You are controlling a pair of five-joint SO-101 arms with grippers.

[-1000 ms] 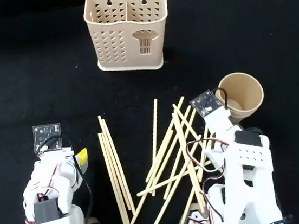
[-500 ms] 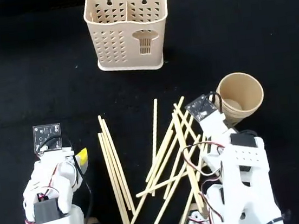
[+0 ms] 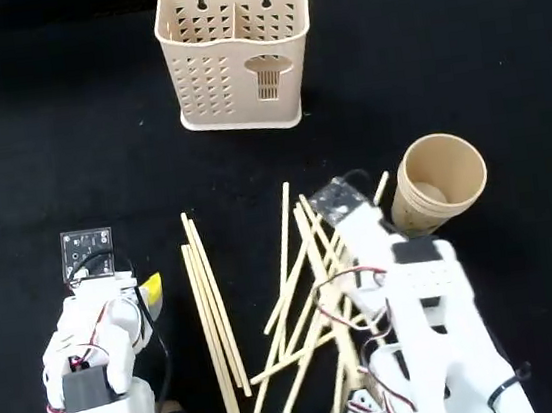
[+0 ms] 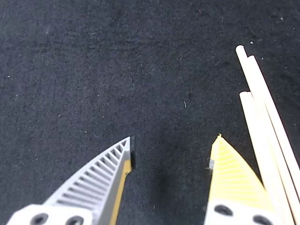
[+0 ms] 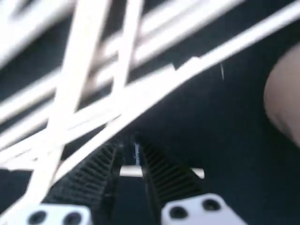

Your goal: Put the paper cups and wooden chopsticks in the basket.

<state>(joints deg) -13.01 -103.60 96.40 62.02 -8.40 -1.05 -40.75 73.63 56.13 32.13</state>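
Black tabletop [image 3: 67, 141] held scattered chopsticks [image 3: 214, 315] and a paper cup [image 3: 441, 181] short of the basket [image 3: 235, 55]; the right fingers [image 5: 101, 168] were shut on nothing among the chopsticks, the left fingers [image 4: 112, 164] spread beside others.

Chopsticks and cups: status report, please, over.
Left gripper open, holding nothing. Right gripper shut, holding nothing. Paper cups upright on the table beside that arm, basket beyond.

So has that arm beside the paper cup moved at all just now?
Yes. The right arm has swung left, away from the paper cup, and is now over the chopsticks.
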